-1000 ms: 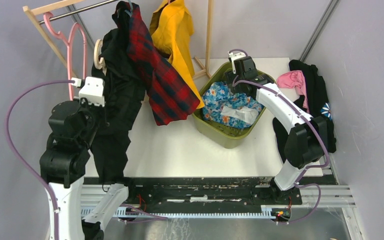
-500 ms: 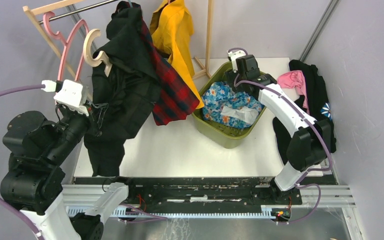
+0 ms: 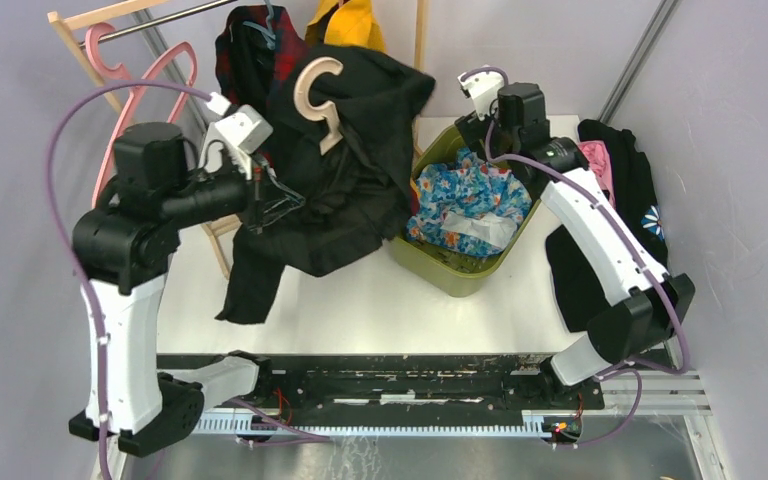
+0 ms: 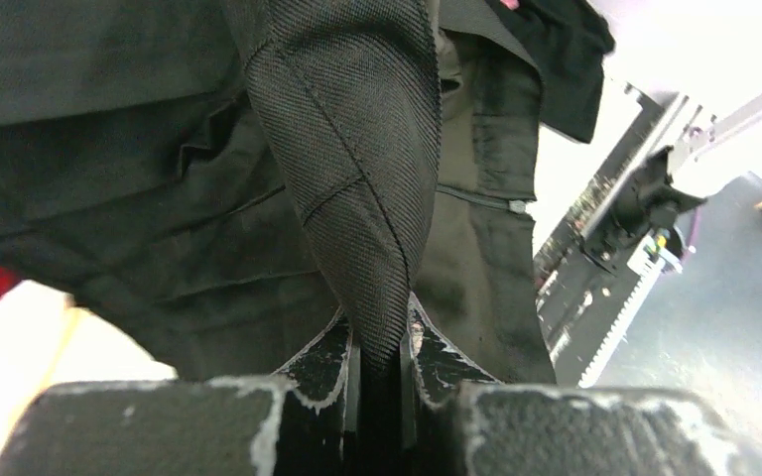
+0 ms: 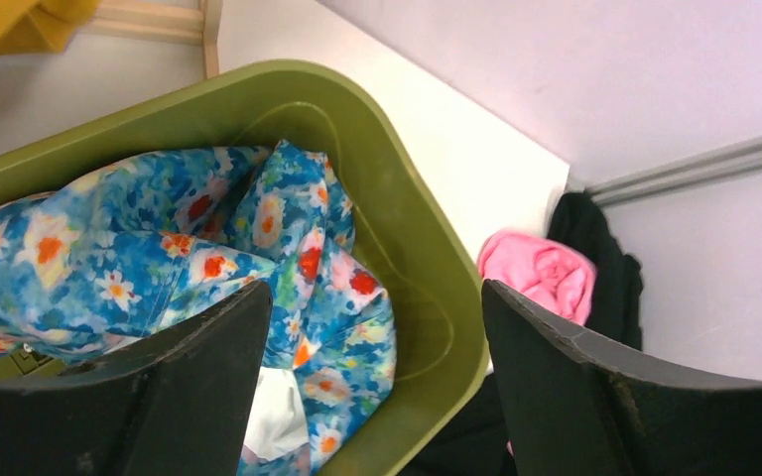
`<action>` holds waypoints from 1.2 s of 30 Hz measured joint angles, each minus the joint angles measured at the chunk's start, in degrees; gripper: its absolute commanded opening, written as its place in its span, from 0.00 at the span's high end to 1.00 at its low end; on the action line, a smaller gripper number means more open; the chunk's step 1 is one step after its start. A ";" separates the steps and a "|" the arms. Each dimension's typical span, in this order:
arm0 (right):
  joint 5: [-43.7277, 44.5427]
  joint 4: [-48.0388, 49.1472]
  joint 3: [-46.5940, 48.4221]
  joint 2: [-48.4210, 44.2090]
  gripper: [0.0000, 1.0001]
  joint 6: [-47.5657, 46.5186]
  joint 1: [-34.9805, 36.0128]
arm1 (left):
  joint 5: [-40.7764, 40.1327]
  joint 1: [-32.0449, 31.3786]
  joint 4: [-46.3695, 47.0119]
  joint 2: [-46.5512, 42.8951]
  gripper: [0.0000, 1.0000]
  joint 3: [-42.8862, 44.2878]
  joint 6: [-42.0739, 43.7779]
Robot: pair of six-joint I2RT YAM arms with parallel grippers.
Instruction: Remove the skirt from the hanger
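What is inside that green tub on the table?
The green tub holds a crumpled blue floral cloth with a white piece among its folds. Whatever lies beneath them, and part of the tub's bottom, is covered.

No readable text or labels appear anywhere.

Bright, diffuse overhead light; soft shadows on the table; blown-out highlights behind the skirt, left wrist view.

The black skirt, of coarse woven fabric, hangs bunched in loose folds, with one narrow end trailing down to the left. The pale hanger sits tilted at its top, the hook free and the body hidden in the cloth.
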 measured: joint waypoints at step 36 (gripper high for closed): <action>-64.67 -12.44 10.56 -5.79 0.21 6.03 5.64 | -0.70 -16.59 -4.11 10.84 0.97 -5.44 0.15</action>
